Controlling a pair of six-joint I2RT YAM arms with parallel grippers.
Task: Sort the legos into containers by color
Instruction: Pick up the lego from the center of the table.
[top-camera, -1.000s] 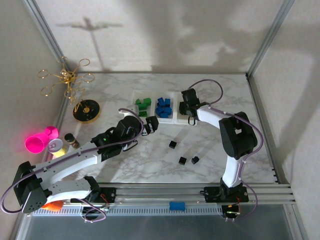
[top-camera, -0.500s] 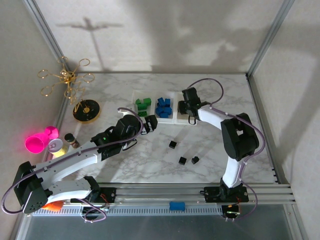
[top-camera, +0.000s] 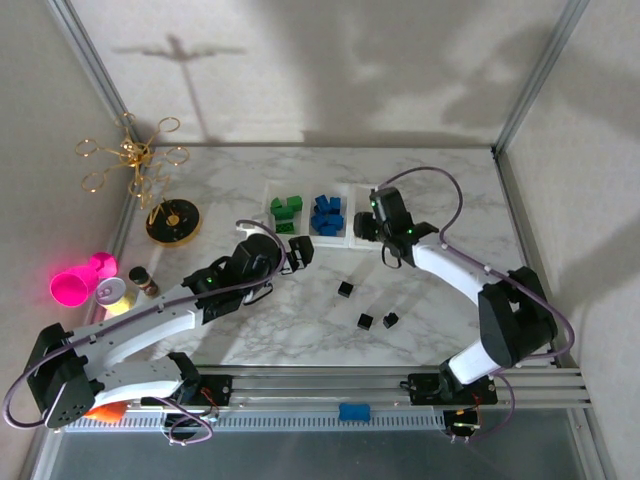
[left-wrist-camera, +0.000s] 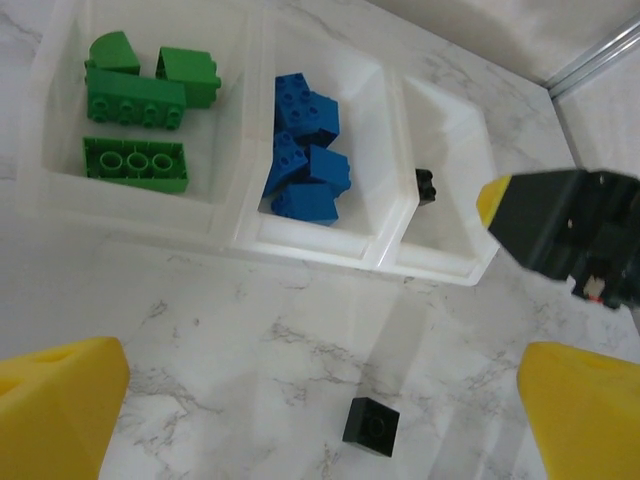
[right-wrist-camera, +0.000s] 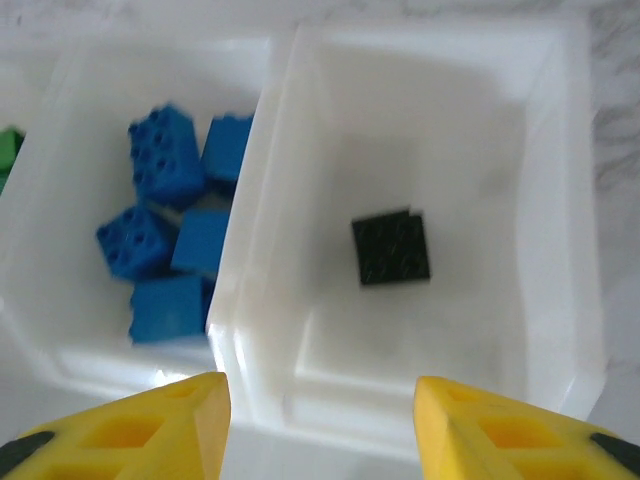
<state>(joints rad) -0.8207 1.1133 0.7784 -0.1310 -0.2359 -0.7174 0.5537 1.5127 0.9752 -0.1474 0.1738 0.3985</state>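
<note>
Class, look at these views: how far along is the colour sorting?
Done: green bricks in the left tray, blue bricks in the middle tray, one black brick in the right tray. In hand: nothing; left pincer and right pincer open, empty. Left: three black bricks on the table.

The top external camera looks steeply down from high behind the near edge of the desk (top-camera: 310, 322), taking in its whole top from afar. The left wrist camera faces down and forward from nearer, seeing all three containers (left-wrist-camera: 232, 232) in a row. The right wrist camera hangs close over the middle and right ones, which all three views share.
</note>
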